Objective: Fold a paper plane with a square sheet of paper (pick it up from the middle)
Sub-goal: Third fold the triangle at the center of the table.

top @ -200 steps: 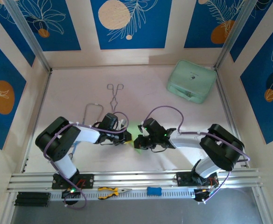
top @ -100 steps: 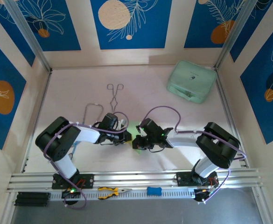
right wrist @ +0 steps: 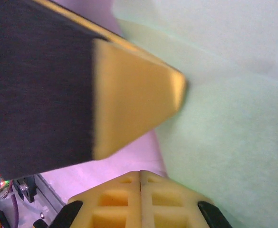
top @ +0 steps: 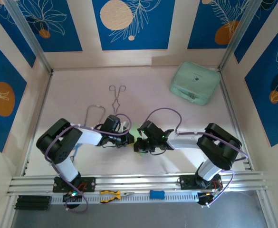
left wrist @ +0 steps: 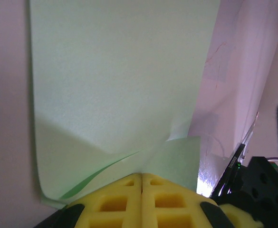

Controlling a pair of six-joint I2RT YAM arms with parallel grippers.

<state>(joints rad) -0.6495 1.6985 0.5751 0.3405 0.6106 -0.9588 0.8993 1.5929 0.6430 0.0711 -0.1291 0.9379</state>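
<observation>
Right arm (top: 186,140) nearer; pale-green sheet (left wrist: 119,85), corner curled.

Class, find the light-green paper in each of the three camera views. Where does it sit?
Top external: green paper at the centre of the table, towards the near edge.
Left wrist: covers the upper middle, one corner curled up at the bottom.
Right wrist: right side and top.
Shared landmark: the pale pink table beneath it.

- No legible txt, nos. or brand marks anywhere.
- mint case (top: 195,83), far right: small dark mark on the lid, poss. a logo, too small to read.
- wall panels (top: 129,23), far side: leaf + circle art, not lettering.
- square sheet of paper (left wrist: 119,85), centre: plain green surface.
</observation>
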